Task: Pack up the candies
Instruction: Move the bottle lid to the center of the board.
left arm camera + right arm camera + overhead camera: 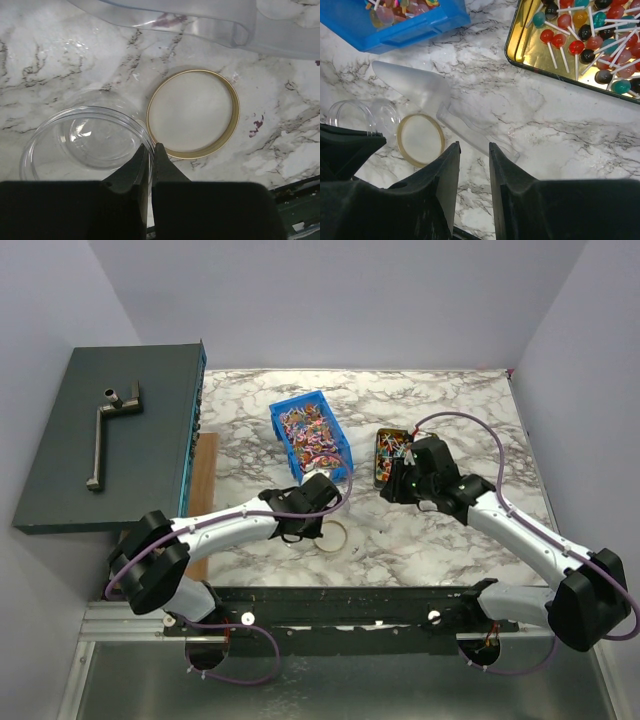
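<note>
Left gripper [150, 152] fills near edge of left wrist view, jaws pressed together on rim of clear jar [75, 145]; gold lid [192, 114] just beside jar, clear scoop [210, 22] beyond. Right wrist – right gripper [474, 147] spread above marble table [545, 125], scoop handle just ahead; candies [400, 6] in blue bin [420, 30] at far left, well apart. Top – bin of candies just beyond left gripper, left of right gripper.
</note>
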Controlling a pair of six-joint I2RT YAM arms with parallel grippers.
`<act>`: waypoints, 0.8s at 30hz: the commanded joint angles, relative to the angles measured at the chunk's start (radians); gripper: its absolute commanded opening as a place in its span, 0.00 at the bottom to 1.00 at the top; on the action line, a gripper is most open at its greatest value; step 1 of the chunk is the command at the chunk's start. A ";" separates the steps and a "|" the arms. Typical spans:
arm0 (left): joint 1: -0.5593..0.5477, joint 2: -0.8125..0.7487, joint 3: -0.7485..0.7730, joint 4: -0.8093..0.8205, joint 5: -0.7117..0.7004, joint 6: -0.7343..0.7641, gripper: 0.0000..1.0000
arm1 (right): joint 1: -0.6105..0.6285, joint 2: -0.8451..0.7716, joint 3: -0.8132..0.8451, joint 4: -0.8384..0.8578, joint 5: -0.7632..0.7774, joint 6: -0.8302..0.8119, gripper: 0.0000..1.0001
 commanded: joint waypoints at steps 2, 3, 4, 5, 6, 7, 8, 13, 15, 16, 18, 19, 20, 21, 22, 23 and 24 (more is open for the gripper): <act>-0.043 0.015 0.036 0.028 0.067 -0.039 0.01 | 0.005 -0.027 -0.029 -0.033 0.018 0.001 0.35; -0.049 0.018 0.039 0.034 0.075 -0.040 0.01 | 0.005 -0.028 -0.030 -0.035 0.022 0.003 0.35; -0.056 0.021 0.040 0.040 0.081 -0.042 0.01 | 0.005 -0.031 -0.032 -0.037 0.026 0.003 0.35; -0.063 0.026 0.044 0.048 0.085 -0.043 0.01 | 0.005 -0.033 -0.034 -0.040 0.028 0.002 0.35; -0.069 0.031 0.048 0.053 0.090 -0.044 0.01 | 0.005 -0.036 -0.036 -0.044 0.031 0.002 0.36; -0.077 0.038 0.054 0.060 0.093 -0.046 0.01 | 0.004 -0.038 -0.037 -0.046 0.031 0.002 0.37; -0.085 0.045 0.059 0.065 0.096 -0.047 0.01 | 0.004 -0.041 -0.040 -0.050 0.031 0.002 0.37; -0.125 0.085 0.101 0.077 0.099 -0.045 0.01 | 0.005 -0.055 -0.043 -0.068 0.062 0.001 0.39; -0.138 0.096 0.115 0.081 0.097 -0.043 0.01 | 0.005 -0.061 -0.044 -0.078 0.069 0.001 0.39; -0.145 0.104 0.123 0.083 0.097 -0.041 0.01 | 0.005 -0.063 -0.045 -0.081 0.071 0.000 0.39; -0.154 0.116 0.137 0.084 0.095 -0.037 0.00 | 0.005 -0.069 -0.047 -0.088 0.078 0.000 0.40; -0.156 0.120 0.140 0.084 0.095 -0.036 0.00 | 0.003 -0.072 -0.047 -0.092 0.081 0.000 0.41; -0.160 0.125 0.145 0.083 0.095 -0.036 0.00 | 0.005 -0.073 -0.048 -0.096 0.083 -0.001 0.41; -0.161 0.126 0.145 0.082 0.095 -0.034 0.00 | 0.004 -0.074 -0.046 -0.098 0.082 -0.002 0.42; -0.162 0.126 0.145 0.082 0.095 -0.034 0.00 | 0.005 -0.076 -0.045 -0.101 0.081 -0.001 0.43; -0.163 0.124 0.144 0.082 0.095 -0.033 0.01 | 0.004 -0.077 -0.045 -0.104 0.081 -0.001 0.43; -0.163 0.121 0.141 0.082 0.097 -0.031 0.01 | 0.005 -0.078 -0.046 -0.105 0.079 -0.002 0.43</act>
